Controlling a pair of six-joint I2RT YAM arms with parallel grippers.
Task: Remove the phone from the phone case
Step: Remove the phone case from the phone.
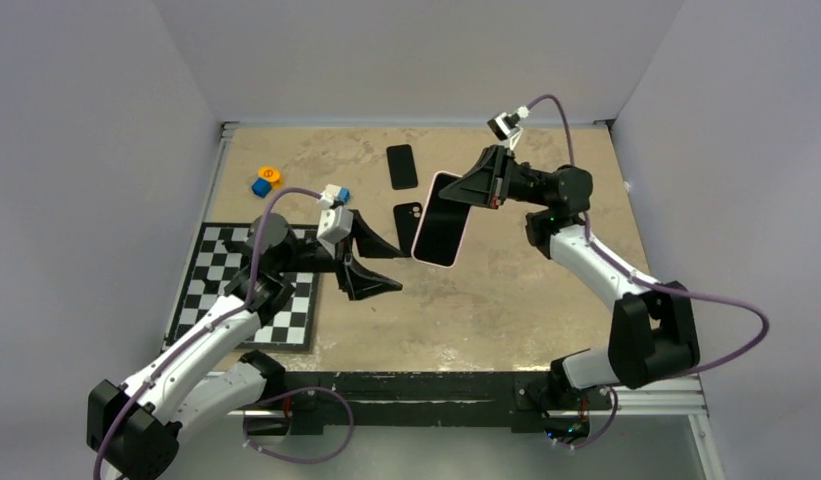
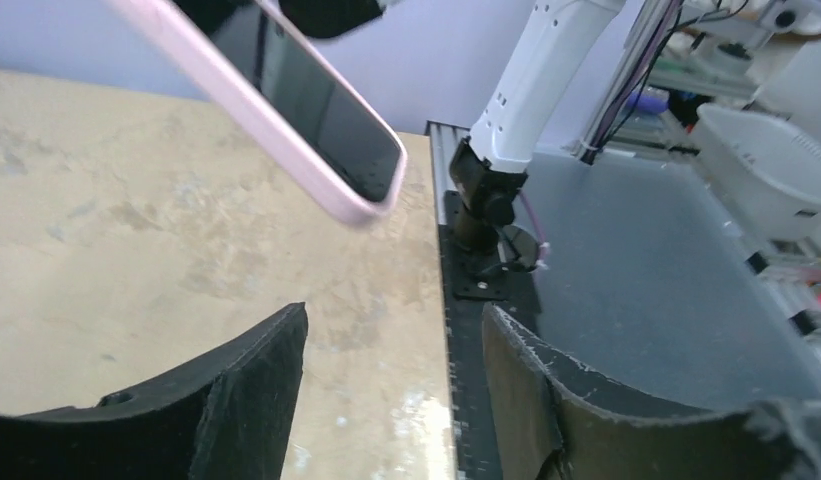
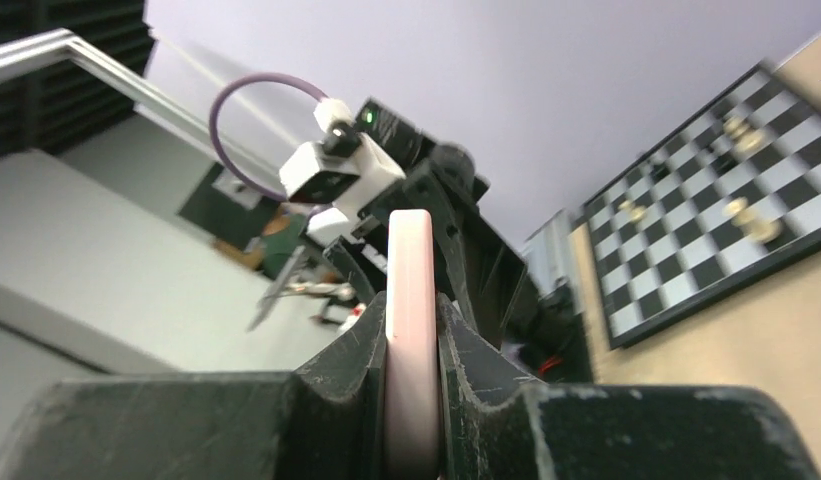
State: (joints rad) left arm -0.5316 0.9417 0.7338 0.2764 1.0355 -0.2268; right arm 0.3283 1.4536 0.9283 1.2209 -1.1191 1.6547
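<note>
My right gripper (image 1: pixel 458 193) is shut on the upper end of the phone case (image 1: pixel 426 250), a pink rim around the phone (image 1: pixel 442 222) with its dark screen. It holds them tilted above the middle of the table. The right wrist view shows the pink edge (image 3: pixel 410 260) pinched between both fingers of that gripper (image 3: pixel 413 305). My left gripper (image 1: pixel 402 270) is open just left of the case's lower end, with nothing between its fingers. In the left wrist view the case (image 2: pixel 358 208) and the phone's screen (image 2: pixel 316 105) hang above and beyond this open gripper (image 2: pixel 394 315), apart from it.
Two flat black phone-shaped slabs lie on the table, one (image 1: pixel 401 166) at the back and one (image 1: pixel 407 227) just left of the held case. A chessboard (image 1: pixel 251 285) lies at the left. Small orange and blue pieces (image 1: pixel 265 181) sit at the back left.
</note>
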